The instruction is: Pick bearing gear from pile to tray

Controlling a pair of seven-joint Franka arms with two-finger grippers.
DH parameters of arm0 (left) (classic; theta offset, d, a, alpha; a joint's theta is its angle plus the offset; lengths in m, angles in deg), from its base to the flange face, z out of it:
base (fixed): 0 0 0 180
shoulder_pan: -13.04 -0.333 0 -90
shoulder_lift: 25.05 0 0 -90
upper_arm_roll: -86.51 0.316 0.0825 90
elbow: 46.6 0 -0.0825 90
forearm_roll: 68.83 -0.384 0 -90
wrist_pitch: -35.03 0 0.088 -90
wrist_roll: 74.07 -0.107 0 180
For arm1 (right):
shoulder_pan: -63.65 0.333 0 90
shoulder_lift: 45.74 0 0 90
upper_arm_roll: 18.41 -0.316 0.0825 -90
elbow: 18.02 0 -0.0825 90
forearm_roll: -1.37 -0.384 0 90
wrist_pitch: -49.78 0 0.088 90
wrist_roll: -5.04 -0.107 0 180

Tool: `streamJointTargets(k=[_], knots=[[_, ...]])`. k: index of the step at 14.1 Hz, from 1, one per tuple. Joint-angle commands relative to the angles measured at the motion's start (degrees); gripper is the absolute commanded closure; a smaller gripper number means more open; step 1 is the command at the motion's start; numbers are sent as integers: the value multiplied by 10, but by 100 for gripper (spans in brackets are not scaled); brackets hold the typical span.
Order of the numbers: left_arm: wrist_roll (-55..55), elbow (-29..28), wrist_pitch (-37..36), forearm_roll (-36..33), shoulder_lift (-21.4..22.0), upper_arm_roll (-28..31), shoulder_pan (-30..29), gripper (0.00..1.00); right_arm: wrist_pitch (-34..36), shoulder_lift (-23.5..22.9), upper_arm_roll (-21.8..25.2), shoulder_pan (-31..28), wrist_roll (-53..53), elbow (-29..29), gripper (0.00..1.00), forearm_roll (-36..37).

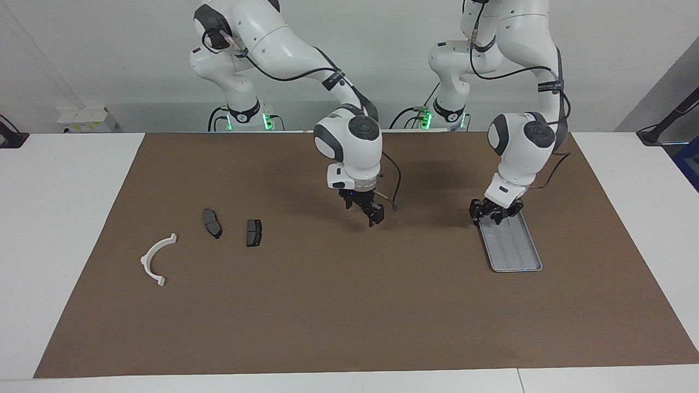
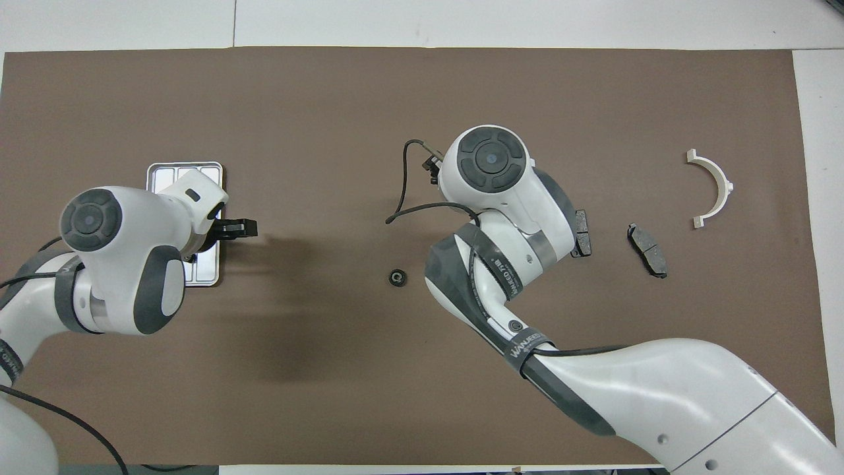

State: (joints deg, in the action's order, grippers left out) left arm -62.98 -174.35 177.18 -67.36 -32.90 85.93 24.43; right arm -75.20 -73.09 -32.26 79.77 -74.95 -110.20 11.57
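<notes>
— Fingers first: how do they stand?

— Right fingers (image 1: pixel 375 217) stand apart and hold nothing, up in the air over the middle of the mat (image 1: pixel 349 305). Left fingers (image 1: pixel 480 213) hang low over the end of the tray (image 1: pixel 519 256) nearer the robots; they are wide apart and hold nothing.

— And the ring?

— The ring (image 2: pixel 396 278) lies free on the mat, in the middle of the table (image 1: pixel 65 218). It is seen from overhead just beside the right arm's wrist. In the facing view the right fingers hide it. It is well apart from the tray and not in it.

— Room around it?

— Bare mat on all sides of the ring. The two pads (image 1: pixel 254 232) lie toward the right arm's end, a little farther from the robots than the ring. The white arc (image 2: pixel 728 189) lies closer to that end's mat edge. The tray sits well inside the mat near the left arm's end, with a small black part partly showing on its base.
</notes>
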Motion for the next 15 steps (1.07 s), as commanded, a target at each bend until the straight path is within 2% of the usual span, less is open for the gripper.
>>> streamJointTargets(k=[1, 4, 6, 9, 12, 15], knots=[[89, 25, -5, 7, -10, 9, 83, 25, 36, 30, -10, -41, 100, -4, 0, -18], [185, 94, -58, 1, -55, 11, 170, 25, 79, 57, -10, -90, 272, -4, 0, -31], [242, 136, -76, -8, -80, 11, 211, 25, 99, 68, -10, -119, 370, -4, 0, -31], [297, 207, -142, -34, -116, 12, 261, 25, 107, 77, -9, -156, 488, -10, 0, -31], [328, 207, -146, -47, -118, 10, 271, 24, 107, 78, -9, -181, 570, -12, 0, -31], [338, 167, -126, -47, -110, 8, 288, 24, 110, 80, -8, -211, 648, -12, 0, -30]])
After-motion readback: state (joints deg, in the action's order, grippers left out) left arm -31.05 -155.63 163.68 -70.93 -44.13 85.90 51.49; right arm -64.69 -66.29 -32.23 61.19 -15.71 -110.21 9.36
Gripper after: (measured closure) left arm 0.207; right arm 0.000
